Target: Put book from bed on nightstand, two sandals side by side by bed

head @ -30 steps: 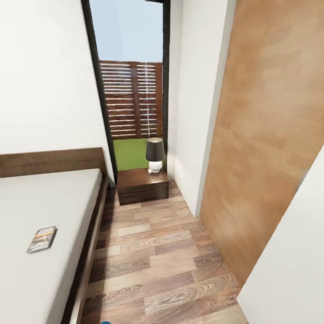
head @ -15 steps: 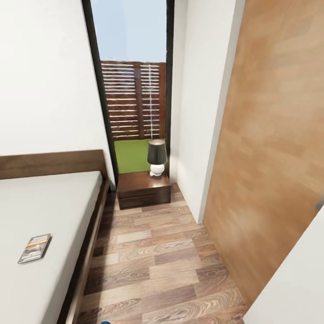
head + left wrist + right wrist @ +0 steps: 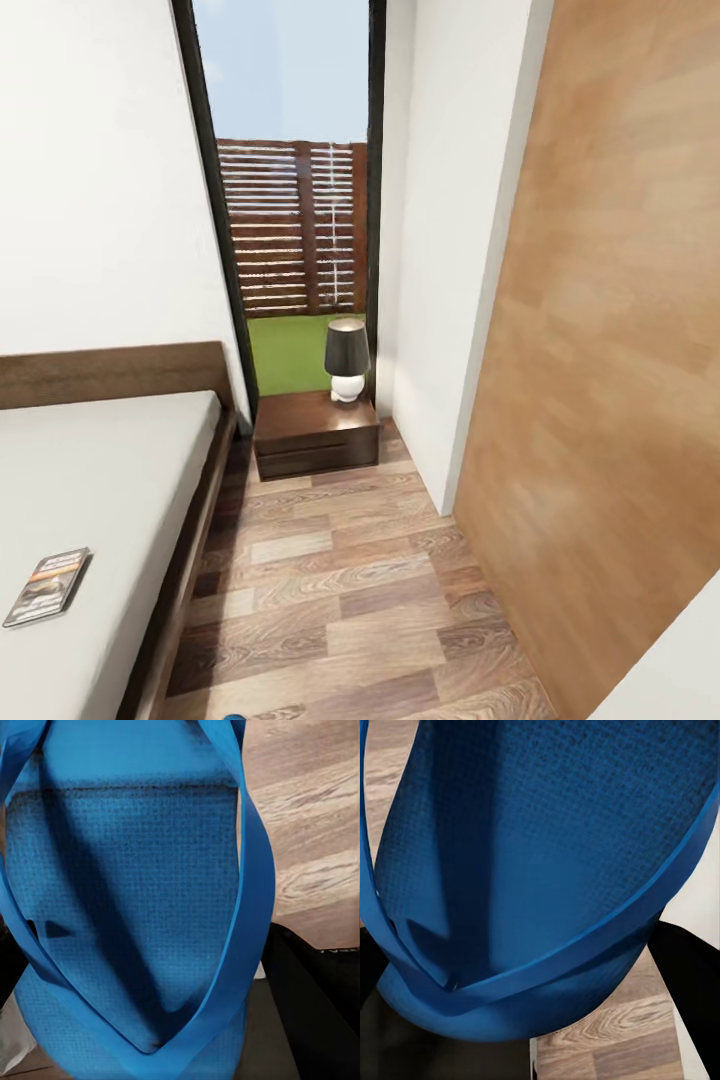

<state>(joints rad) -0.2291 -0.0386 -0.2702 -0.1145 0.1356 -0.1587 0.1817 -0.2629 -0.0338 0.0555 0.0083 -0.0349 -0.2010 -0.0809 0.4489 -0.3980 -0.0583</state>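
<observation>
on the bed, well short of the nightstand, lies the book. a sandal fills each wrist view, the second sandal likewise. jaw state: cannot tell.

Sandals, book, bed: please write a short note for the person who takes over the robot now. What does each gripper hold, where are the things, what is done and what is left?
Left gripper: its wrist view shows a blue sandal very close, apparently held; the fingers cannot be made out.
Right gripper: same picture, the second sandal close to its camera.
The book lies flat on the bed, near its floor-side edge.
The nightstand stands ahead by the window, with a lamp on top.
Done: nothing placed yet.
Left: set both sandals side by side on the floor beside the bed, then move the book onto the nightstand.
</observation>
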